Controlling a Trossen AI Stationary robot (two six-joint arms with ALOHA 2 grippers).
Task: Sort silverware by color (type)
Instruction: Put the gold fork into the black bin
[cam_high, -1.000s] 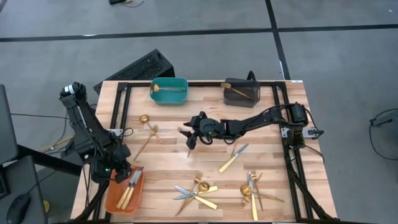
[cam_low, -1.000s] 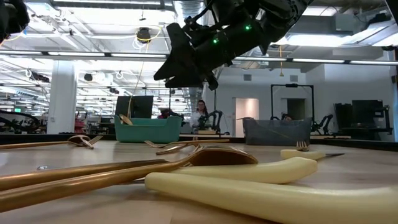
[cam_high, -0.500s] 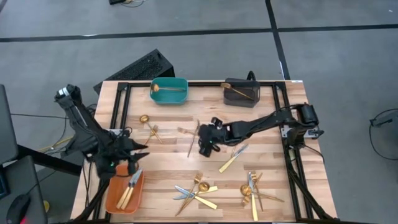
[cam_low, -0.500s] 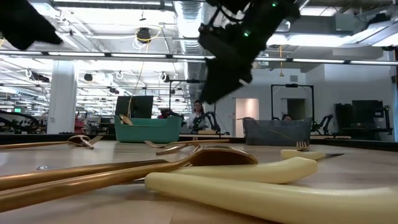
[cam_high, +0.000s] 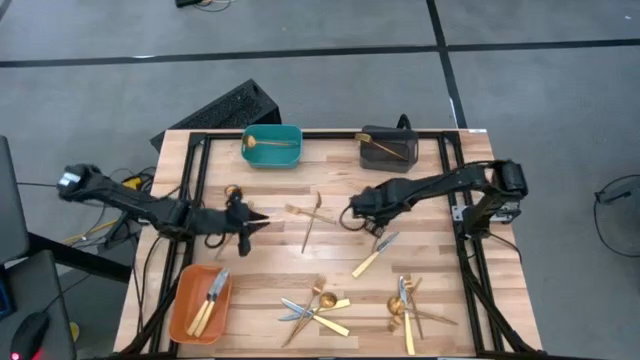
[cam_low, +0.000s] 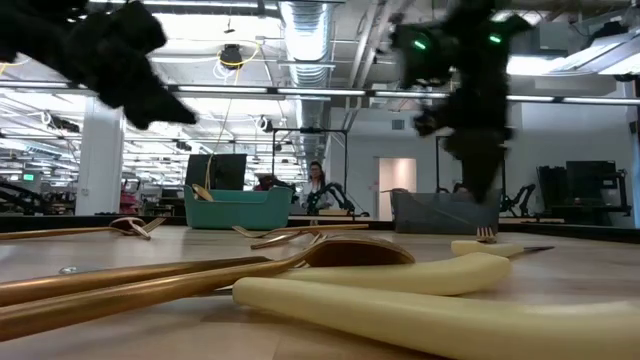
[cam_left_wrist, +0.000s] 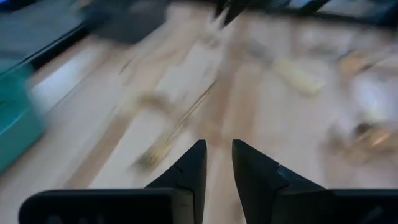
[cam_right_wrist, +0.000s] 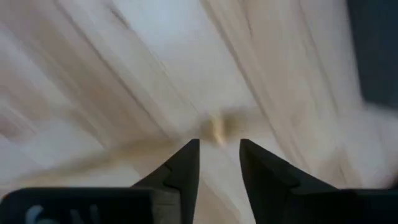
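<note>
Two tools over the tabletop (cam_high: 200, 260) from above: left tool (cam_high: 250, 222) beside crossed silverware (cam_high: 310, 215), right tool (cam_high: 356, 208) opposite. Both wrist views: fingers (cam_left_wrist: 189, 168) narrowly parted, empty; right fingers (cam_right_wrist: 183, 162) likewise.

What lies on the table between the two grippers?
In the high view, two crossed gold pieces lie between the left gripper and the right gripper.
</note>
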